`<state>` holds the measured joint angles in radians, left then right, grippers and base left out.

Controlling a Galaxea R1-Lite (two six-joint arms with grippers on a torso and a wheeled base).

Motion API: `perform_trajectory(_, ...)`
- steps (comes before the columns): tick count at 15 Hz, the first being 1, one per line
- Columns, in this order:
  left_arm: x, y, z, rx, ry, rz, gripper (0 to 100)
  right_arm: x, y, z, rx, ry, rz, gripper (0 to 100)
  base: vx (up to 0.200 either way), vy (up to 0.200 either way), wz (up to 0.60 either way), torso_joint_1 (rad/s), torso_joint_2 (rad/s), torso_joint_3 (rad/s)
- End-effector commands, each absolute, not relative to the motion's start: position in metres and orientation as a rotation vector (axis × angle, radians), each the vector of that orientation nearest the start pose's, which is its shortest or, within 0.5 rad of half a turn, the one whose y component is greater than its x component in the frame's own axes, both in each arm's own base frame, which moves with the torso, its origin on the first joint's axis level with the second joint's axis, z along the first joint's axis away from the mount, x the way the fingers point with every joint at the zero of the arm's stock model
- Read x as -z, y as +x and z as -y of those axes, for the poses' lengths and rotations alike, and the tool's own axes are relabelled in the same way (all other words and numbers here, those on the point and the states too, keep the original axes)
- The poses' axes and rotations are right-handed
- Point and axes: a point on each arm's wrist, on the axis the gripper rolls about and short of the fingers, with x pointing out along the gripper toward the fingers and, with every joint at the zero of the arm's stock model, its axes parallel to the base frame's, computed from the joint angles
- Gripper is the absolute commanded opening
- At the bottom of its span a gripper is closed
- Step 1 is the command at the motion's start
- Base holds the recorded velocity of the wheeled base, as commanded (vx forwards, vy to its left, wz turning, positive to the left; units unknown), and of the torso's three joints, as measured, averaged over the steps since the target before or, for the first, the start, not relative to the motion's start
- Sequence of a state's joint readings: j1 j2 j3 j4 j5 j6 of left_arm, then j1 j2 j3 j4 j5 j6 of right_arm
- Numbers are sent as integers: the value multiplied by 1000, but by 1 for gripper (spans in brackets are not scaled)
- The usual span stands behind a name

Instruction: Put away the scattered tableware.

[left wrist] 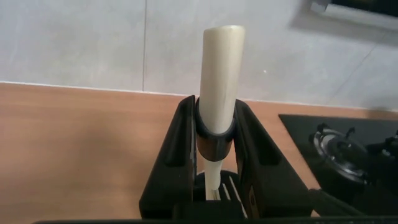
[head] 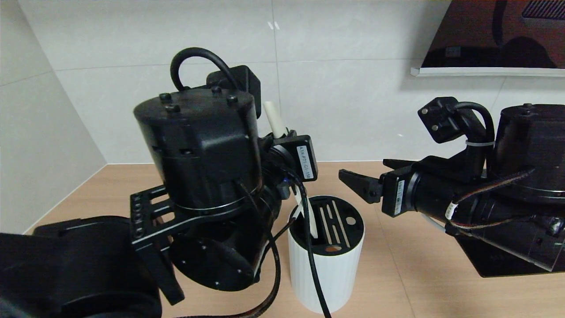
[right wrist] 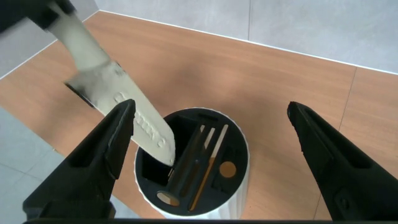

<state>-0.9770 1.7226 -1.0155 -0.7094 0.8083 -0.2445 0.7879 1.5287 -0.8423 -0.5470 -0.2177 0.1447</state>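
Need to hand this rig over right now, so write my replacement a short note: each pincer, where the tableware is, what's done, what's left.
Left pincer: shut on the cream-handled knife with a pale blade, handle up, over the holder.
Right pincer: open and empty, near the holder's top.
The white ribbed cylindrical holder with a black slotted top stands upright on the wooden counter.
Done: knife in hand, blade tip entering the holder's wide slot.
Left: probably lower the knife fully, release it, back off.
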Motion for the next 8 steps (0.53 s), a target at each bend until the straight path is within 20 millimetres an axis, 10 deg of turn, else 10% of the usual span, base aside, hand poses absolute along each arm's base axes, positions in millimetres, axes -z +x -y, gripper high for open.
perform_trajectory(1, -232, 197, 264, 165, -228, -35, 0, -233, 195, -189, -559, 71, -166, 100, 0, 0, 0, 0, 0, 0)
perform_trajectory(8, -203, 202, 280, 173, -186, -93, 0, -231, 196, -190, -557, 69, -170, 100, 0, 0, 0, 0, 0, 0)
